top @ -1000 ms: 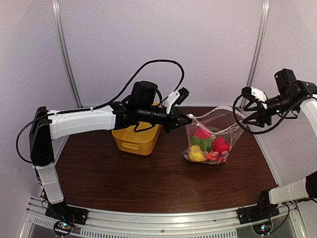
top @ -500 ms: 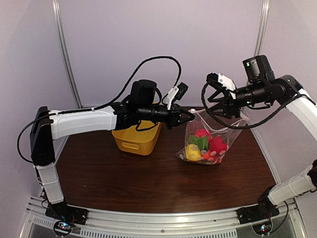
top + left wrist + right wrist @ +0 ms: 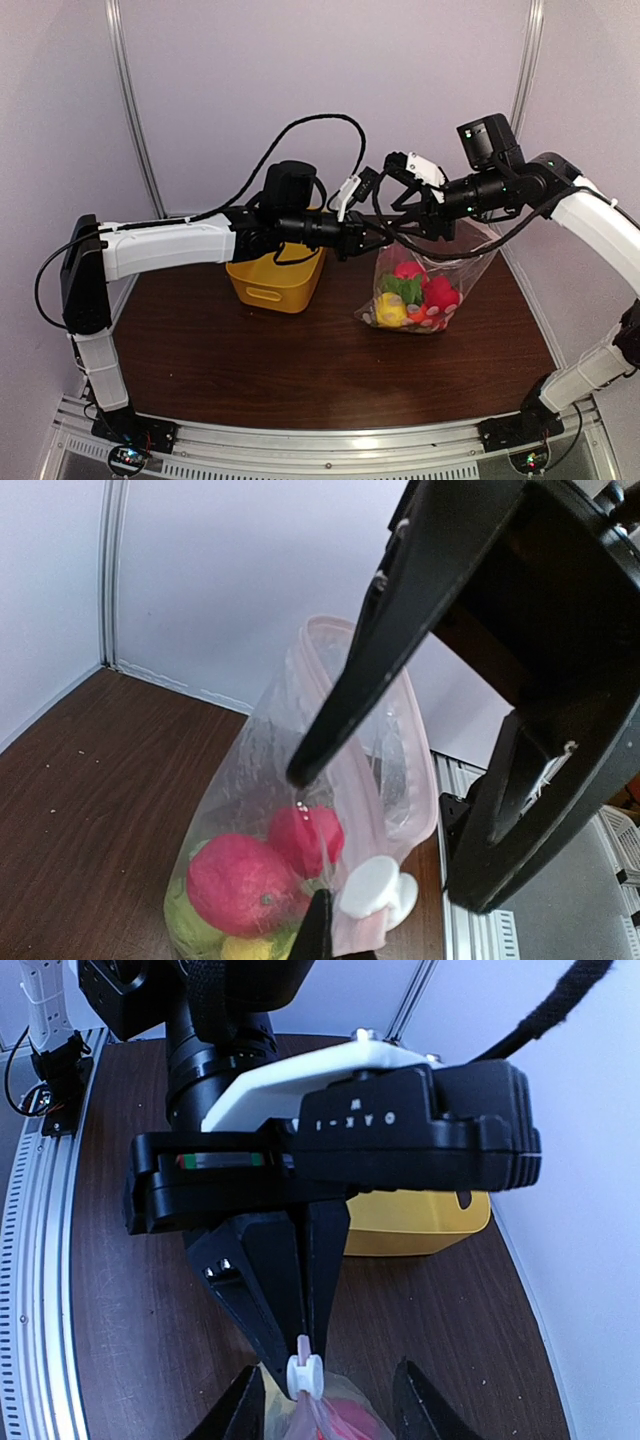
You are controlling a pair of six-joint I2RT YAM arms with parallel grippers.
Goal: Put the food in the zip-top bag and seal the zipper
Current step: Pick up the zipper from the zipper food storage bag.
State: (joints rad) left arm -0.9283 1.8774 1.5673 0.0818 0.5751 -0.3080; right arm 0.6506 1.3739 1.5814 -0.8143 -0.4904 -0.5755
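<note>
A yellow basket (image 3: 265, 285) and the clear zip-top bag (image 3: 460, 262) rest apart on the dark wooden table (image 3: 300, 370).

Food (image 3: 415, 295) in bag (image 3: 467, 261), right of basket (image 3: 275, 285)

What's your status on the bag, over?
Left gripper shut on corner of zip-top bag. Right gripper open, straddling white slider. Food inside, zipper unsealed. Nothing blocking.

A clear, crinkly plastic zip-top bag with pale dots (image 3: 455, 255) stands upright right of centre in the top view, mouth uppermost and gaping. Small plastic toy fruits and vegetables (image 3: 418, 298), red, yellow and green, sit heaped in its bottom. The pale pink zipper strip (image 3: 424, 790) rims the mouth, with its white slider (image 3: 372, 888) at one end.
</note>
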